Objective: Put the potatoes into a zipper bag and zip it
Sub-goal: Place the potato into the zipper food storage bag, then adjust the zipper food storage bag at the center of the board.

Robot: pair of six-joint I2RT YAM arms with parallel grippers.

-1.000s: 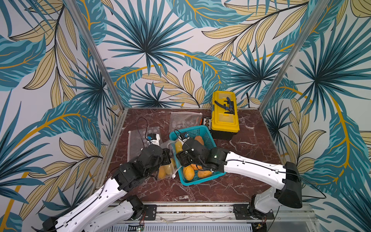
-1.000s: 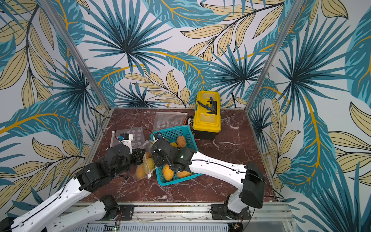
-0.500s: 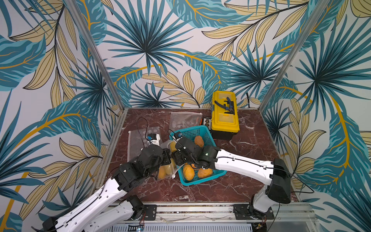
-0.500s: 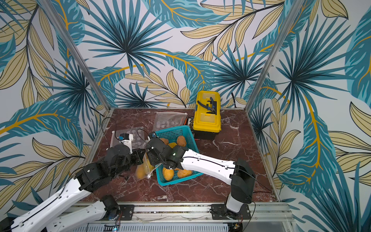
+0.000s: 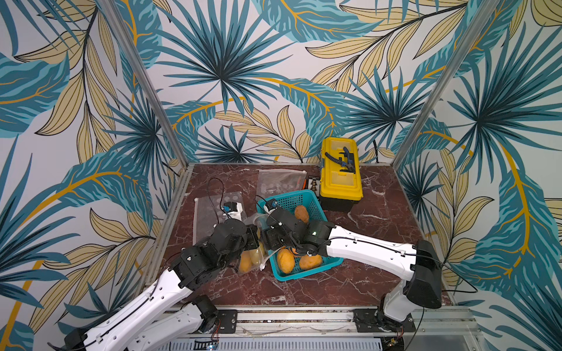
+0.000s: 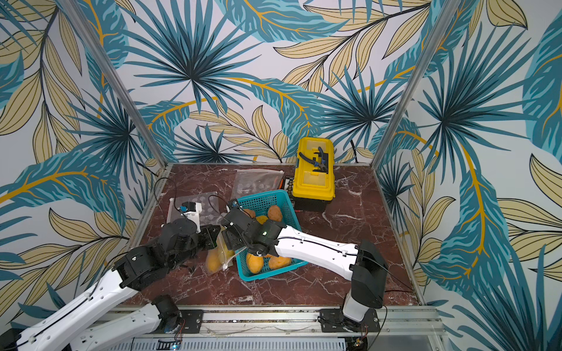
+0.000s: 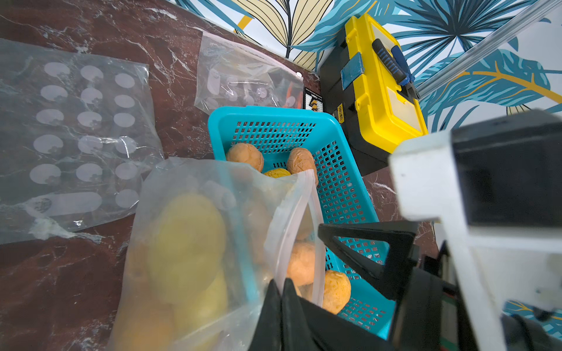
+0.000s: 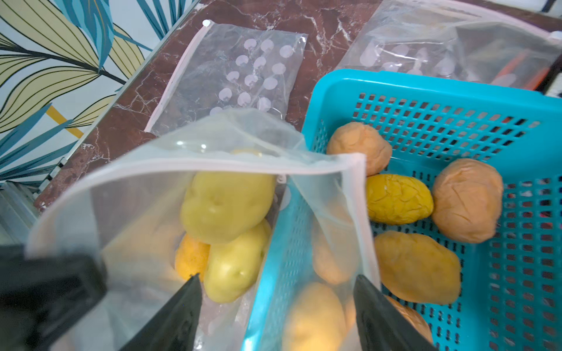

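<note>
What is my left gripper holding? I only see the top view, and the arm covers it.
Observer: The left wrist view shows the left gripper shut on the rim of the clear plastic zipper bag, with the bag's mouth open.
Operator: And the other arm?
Observer: In the right wrist view the right gripper is open and empty, over the bag's mouth.
Operator: How full is it?
Observer: At least three oval yellow potatoes show inside it there; more lie in the turquoise perforated plastic basket.
</note>
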